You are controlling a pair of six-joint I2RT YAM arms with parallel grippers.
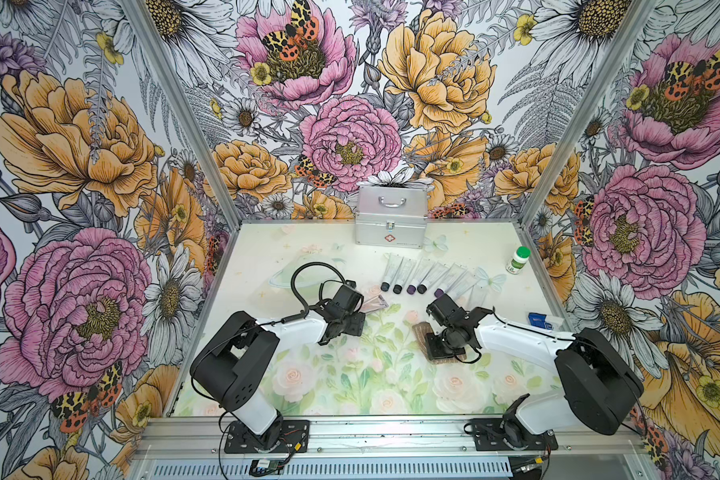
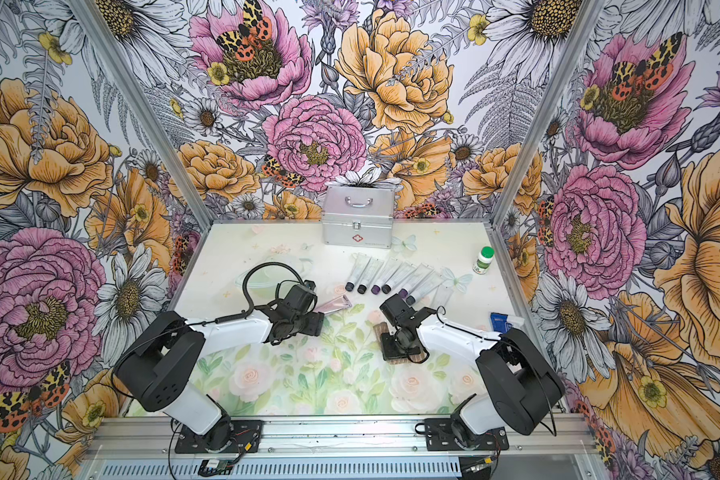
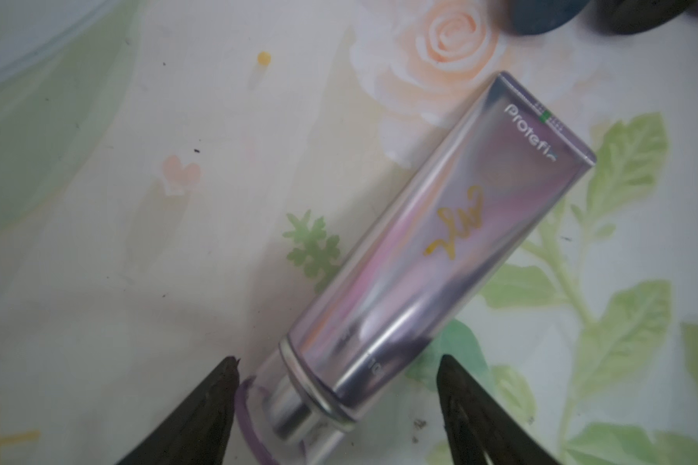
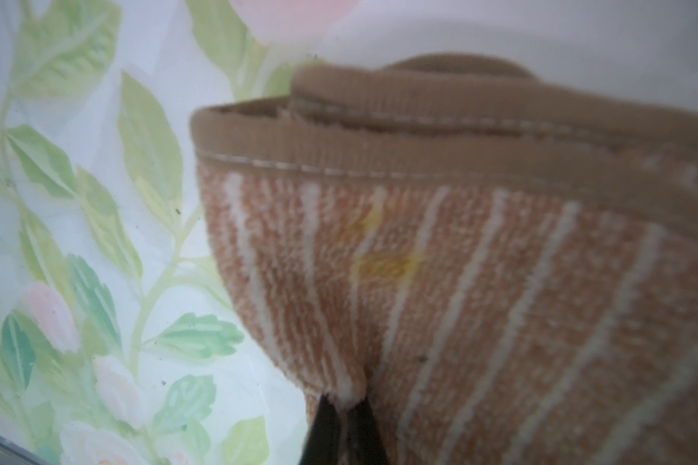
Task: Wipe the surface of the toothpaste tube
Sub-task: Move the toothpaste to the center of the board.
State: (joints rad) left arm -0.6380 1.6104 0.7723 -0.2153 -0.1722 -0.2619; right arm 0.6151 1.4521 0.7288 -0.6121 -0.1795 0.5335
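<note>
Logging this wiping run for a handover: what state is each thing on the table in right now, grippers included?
toothpaste tube: lying flat, capped, yellow scribble on it
left gripper: open, astride the tube's cap end
cloth: folded, yellow-stained, pinched at its edge
right gripper: shut on the cloth
metal case: closed
pill bottle: upright, lid on
spare tubes: lying in a row, capped

The tube (image 3: 440, 249) reads "Protefi", cut off, upper right of the frame; the case (image 1: 391, 216) bears a red cross sign.
</note>
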